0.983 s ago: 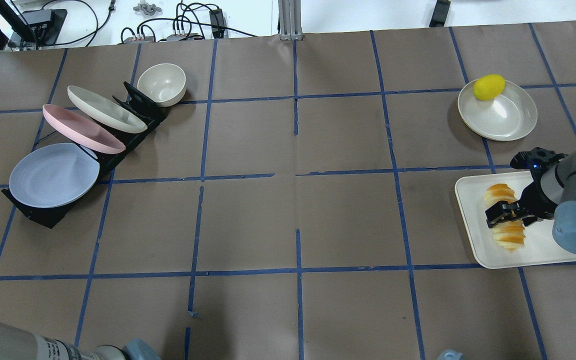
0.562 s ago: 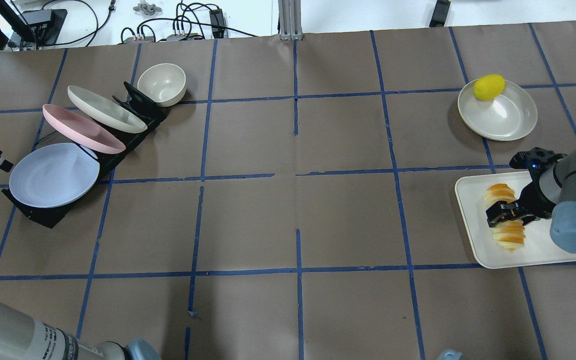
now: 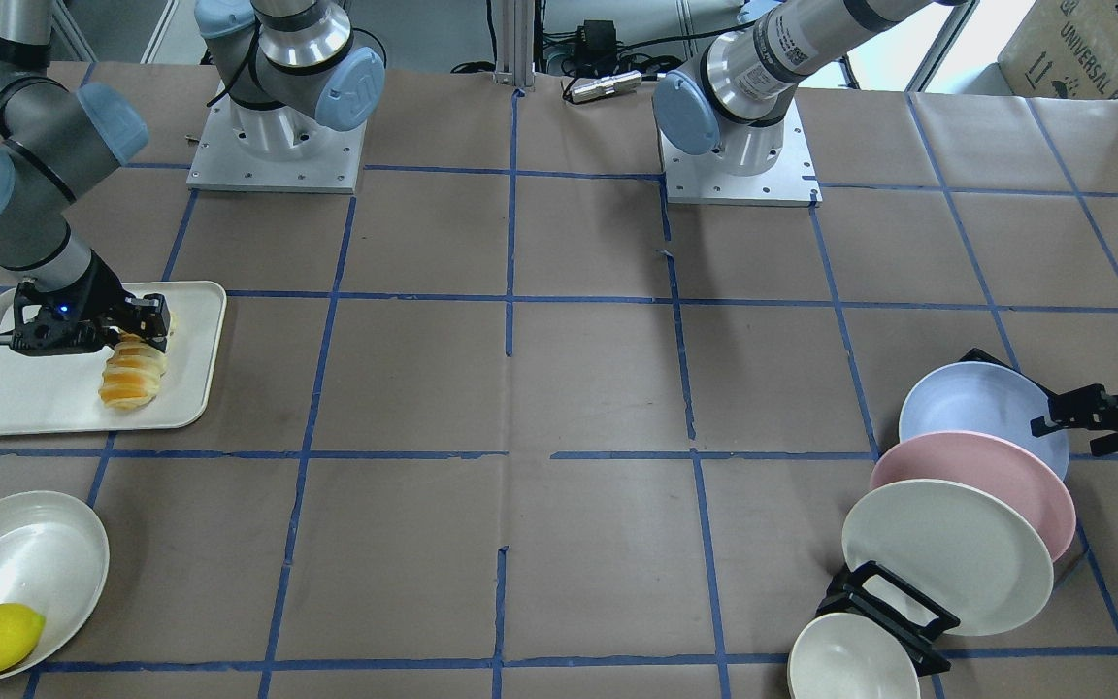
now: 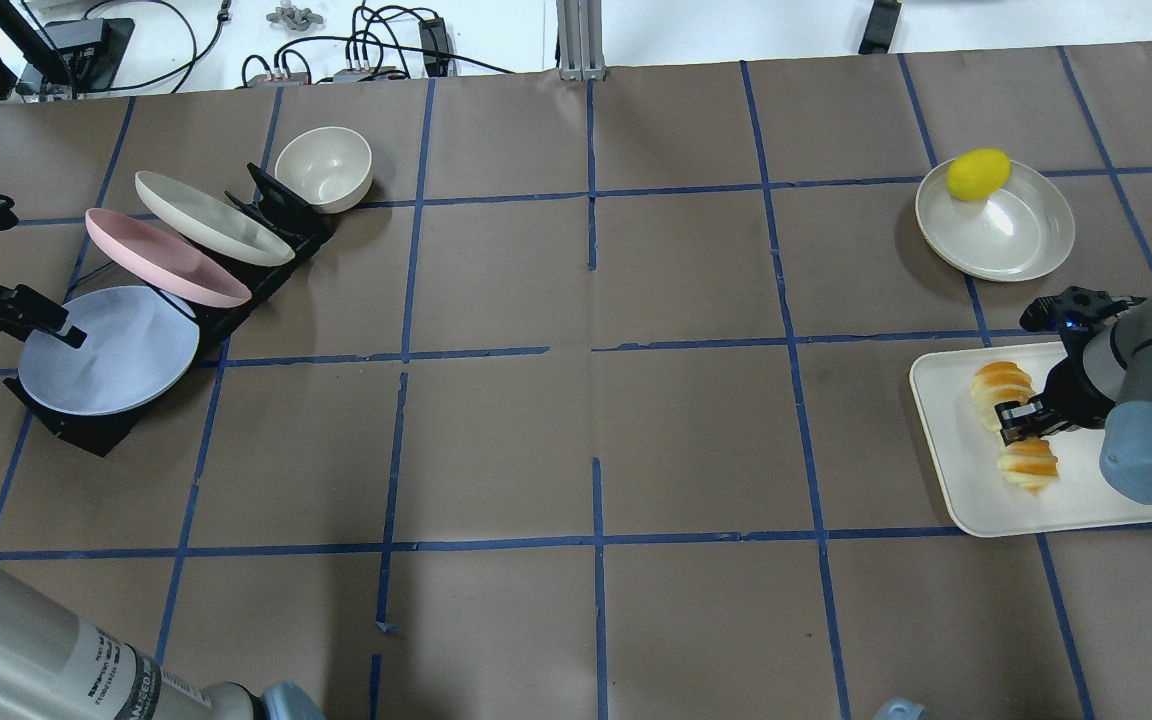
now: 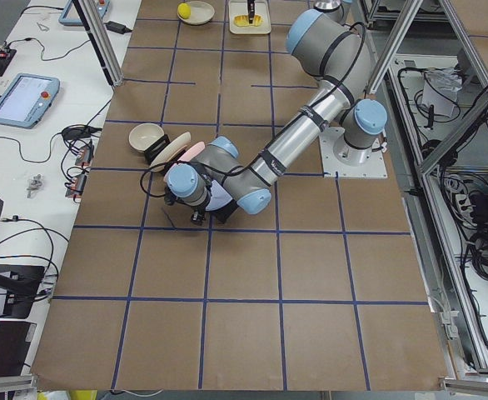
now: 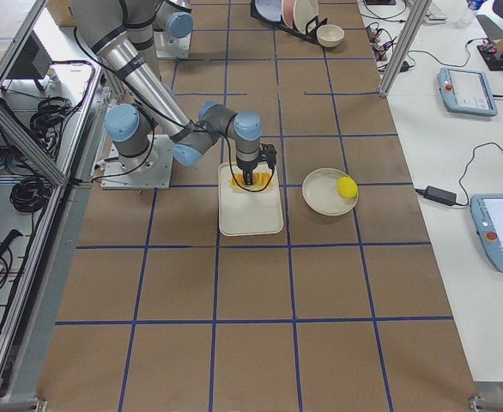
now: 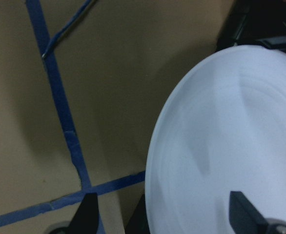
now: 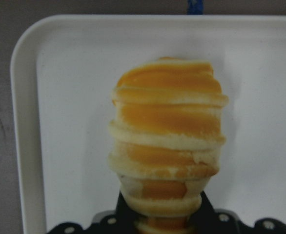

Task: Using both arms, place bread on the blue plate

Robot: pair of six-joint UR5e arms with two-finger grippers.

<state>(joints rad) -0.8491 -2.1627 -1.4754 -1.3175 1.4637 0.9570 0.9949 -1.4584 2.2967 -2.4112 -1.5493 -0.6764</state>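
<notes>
Left arm has swung in from the edge since a moment ago. Its left fingers (image 4: 44, 324) are spread open astride the rim of the blue plate (image 4: 126, 355), not clamping it. The plate leans in the black rack (image 4: 86, 432) on the table (image 4: 586, 430). The right fingers (image 4: 1015, 412) are pinched tighter round the middle of the bread (image 4: 1004, 382) on the white tray (image 4: 956, 480).

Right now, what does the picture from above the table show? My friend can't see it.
The right tool grips the striped bread on a cream tray at the right. At the left, the open left tool is at the rim of the blue plate, which leans in a black rack with a pink plate and a cream plate.
</notes>
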